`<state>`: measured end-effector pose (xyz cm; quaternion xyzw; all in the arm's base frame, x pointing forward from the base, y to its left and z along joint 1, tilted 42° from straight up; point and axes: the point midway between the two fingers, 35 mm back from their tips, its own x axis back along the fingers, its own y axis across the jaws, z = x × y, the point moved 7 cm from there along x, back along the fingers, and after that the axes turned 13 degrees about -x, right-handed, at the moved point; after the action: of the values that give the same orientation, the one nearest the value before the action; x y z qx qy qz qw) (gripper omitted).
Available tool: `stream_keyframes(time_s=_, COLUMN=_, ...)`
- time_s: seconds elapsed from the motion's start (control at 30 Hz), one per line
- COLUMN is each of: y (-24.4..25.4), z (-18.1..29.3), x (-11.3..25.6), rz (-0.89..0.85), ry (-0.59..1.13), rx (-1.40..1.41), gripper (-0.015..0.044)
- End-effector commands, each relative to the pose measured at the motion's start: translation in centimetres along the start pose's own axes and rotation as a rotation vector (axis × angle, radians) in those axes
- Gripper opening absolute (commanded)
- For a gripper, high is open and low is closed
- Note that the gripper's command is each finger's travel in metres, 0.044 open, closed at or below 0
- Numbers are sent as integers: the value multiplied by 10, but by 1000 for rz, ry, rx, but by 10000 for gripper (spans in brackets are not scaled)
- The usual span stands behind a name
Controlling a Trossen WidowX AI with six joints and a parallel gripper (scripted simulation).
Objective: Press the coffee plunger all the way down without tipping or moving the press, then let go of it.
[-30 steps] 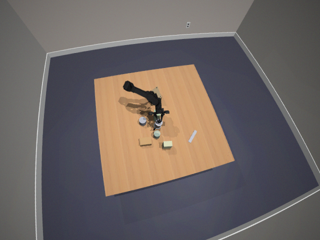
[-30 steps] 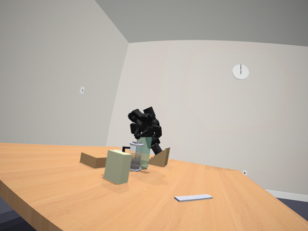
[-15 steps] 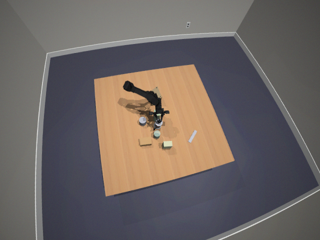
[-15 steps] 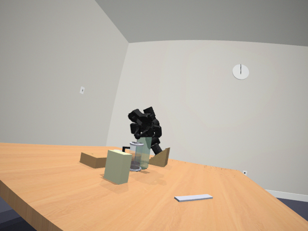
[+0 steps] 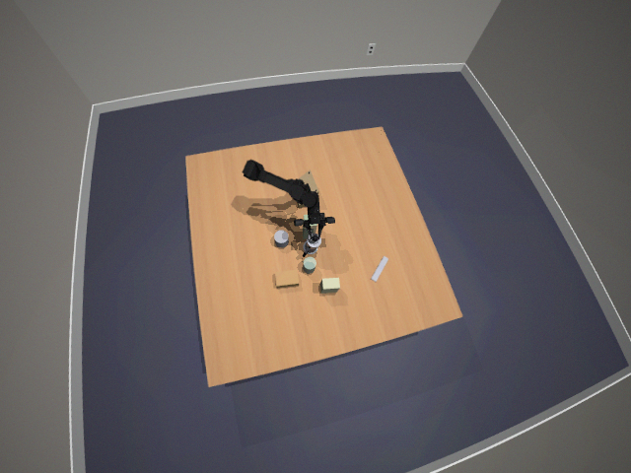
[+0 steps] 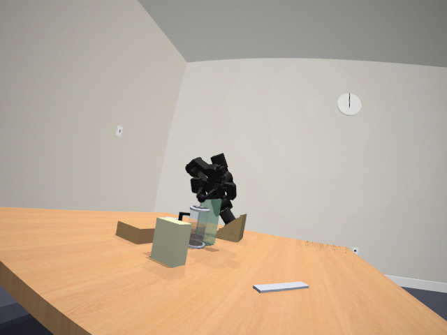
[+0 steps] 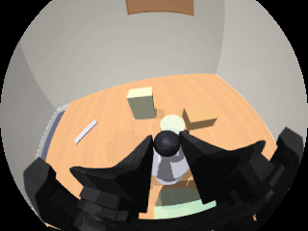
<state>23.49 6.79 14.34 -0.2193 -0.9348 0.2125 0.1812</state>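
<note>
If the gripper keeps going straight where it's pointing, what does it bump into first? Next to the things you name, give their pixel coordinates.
Probably the glass coffee press [image 5: 311, 247] [image 6: 198, 227] [image 7: 169, 168], right below the gripper [image 5: 314, 237] [image 6: 200, 197] [image 7: 166, 137], which is shut on its black knob [image 6: 200, 197] [image 7: 166, 143]. Its exact slant is unclear.
</note>
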Motion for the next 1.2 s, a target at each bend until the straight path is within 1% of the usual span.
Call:
stream_keyframes(time_s=0.0, y=2, z=-4, x=2, rz=1, ry=-6, rx=-12, gripper=118)
stream_keyframes(time_s=0.7, y=3, z=-1, x=9, rz=1, ry=-6, rx=-11, gripper=118)
stream_keyframes(time_s=1.17, y=-5, z=13, x=-2, rz=-1, ry=-6, rx=-9, gripper=118)
